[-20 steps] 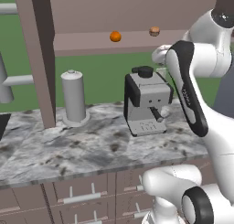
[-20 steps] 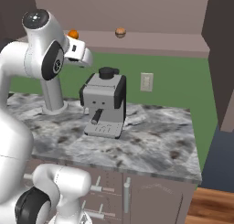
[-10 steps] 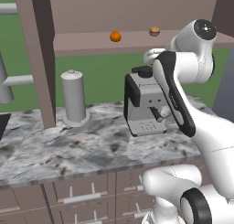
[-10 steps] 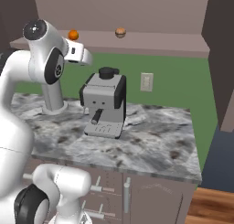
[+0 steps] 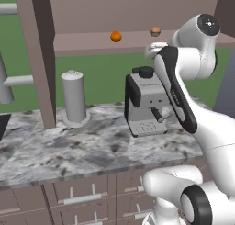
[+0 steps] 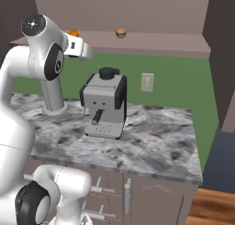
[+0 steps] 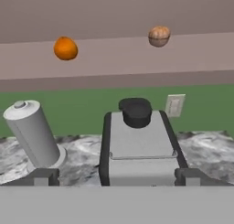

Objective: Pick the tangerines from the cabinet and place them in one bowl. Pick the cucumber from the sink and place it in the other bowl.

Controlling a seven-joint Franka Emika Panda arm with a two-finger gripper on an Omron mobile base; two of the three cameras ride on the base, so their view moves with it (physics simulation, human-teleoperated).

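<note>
Two tangerines lie apart on the shelf of the open mauve-brown cabinet [image 5: 87, 41]: the bright orange one [image 5: 116, 36] [image 6: 73, 33] [image 7: 65, 48] on the left, the duller tan one [image 5: 155, 31] [image 6: 120, 32] [image 7: 158, 36] on the right. My gripper [image 5: 153, 48] [image 6: 85, 51] [image 7: 118, 176] hovers just below shelf height, above the coffee machine and short of the shelf's front edge. It faces the shelf. Its jaws stand wide open with nothing between them. The cucumber and the bowls are out of view.
A grey and black coffee machine [image 5: 146, 104] [image 6: 105, 104] [image 7: 139, 143] stands on the marble counter [image 5: 82, 150] under my hand. To its left is a grey canister [image 5: 74, 98] [image 7: 31, 132]. A black corner [image 5: 2, 125], perhaps the sink, shows at the counter's far left.
The arm has turned at its upper joints and the hand has risen slightly toward the shelf. The jaws stayed open. The tangerines have not moved.
</note>
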